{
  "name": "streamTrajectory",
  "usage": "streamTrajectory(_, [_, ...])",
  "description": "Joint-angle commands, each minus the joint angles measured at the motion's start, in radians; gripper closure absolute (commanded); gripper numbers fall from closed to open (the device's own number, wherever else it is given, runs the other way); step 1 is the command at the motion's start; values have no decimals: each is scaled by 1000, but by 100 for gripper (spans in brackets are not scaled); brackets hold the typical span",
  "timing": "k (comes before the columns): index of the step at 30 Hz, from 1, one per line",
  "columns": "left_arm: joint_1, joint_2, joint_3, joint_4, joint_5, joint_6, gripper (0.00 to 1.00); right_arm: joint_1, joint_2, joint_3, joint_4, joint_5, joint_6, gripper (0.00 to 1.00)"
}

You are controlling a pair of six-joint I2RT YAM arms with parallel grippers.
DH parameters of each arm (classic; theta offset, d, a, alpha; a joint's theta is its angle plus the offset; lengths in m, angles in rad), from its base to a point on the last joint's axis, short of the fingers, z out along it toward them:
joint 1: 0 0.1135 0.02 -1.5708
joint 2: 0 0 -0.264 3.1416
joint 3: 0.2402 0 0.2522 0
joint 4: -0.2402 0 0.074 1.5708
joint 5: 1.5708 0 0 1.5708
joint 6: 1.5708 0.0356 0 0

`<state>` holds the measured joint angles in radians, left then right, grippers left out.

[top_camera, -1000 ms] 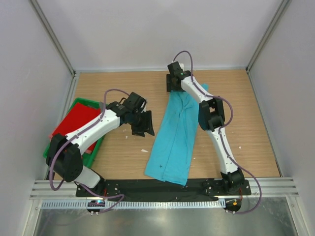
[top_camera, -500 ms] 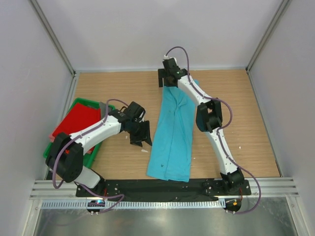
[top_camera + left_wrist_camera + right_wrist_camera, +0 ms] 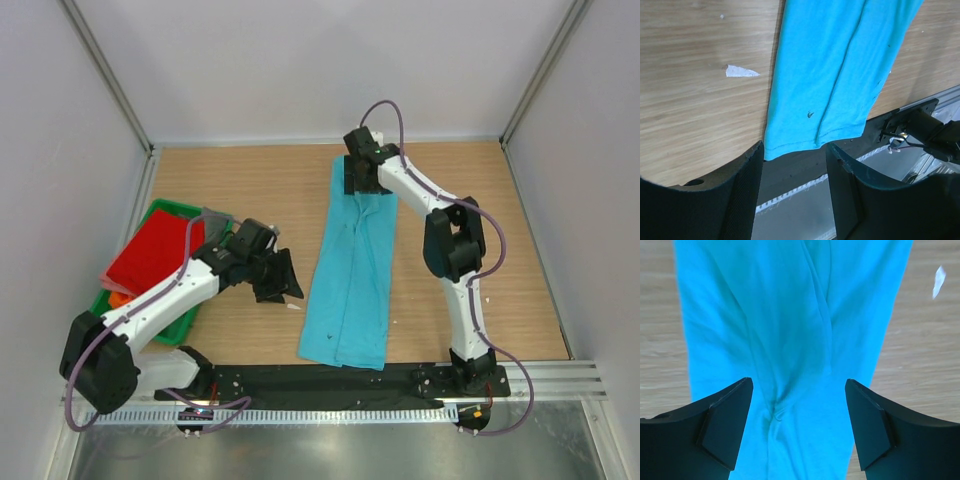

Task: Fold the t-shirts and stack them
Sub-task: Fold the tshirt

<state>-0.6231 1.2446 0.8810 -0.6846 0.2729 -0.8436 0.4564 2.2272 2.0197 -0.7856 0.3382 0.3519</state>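
The turquoise-blue t-shirt [image 3: 350, 275] lies folded into a long narrow strip down the middle of the table, its near end at the front edge. It shows in the left wrist view [image 3: 840, 65] with a small dark mark, and in the right wrist view [image 3: 790, 340]. My right gripper [image 3: 366, 182] is open above the strip's far end, its jaws wide either side of a crease [image 3: 799, 410]. My left gripper [image 3: 278, 280] is open and empty, just left of the strip [image 3: 792, 165]. The red t-shirt [image 3: 150, 250] lies on the green tray, with the orange one [image 3: 118, 297] peeking out below.
The green tray [image 3: 175, 318] stands at the left edge of the table. A small white scrap [image 3: 293, 306] lies on the wood between my left gripper and the strip. A black bar [image 3: 330, 378] and metal rail run along the front edge.
My right gripper has risen above the shirt's far end and moved slightly right; the strip now lies straighter. My left arm has pulled back towards the left front.
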Motion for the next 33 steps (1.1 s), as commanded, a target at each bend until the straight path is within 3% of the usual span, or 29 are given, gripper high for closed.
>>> streamTrajectory(1, [2, -74, -45, 17, 5, -57, 46, 5, -12, -78, 37, 16, 67, 19])
streamTrajectory(11, [3, -157, -73, -52, -4, -63, 45, 13, 181, -27, 97, -67, 23, 19])
streamTrajectory(16, [3, -140, -85, -46, -5, -54, 44, 21, 403, 268, 52, -139, -22, 19])
streamTrajectory(20, [5, -88, -105, 6, 6, -46, 43, 21, 451, 415, 22, -116, -39, 18])
streamTrajectory(25, [3, -8, -105, 69, 31, -25, 43, 22, 284, 282, 19, -67, -48, 16])
streamTrajectory(33, [6, 130, -44, 99, 32, 70, 46, 22, -124, 49, -89, -7, -31, 14])
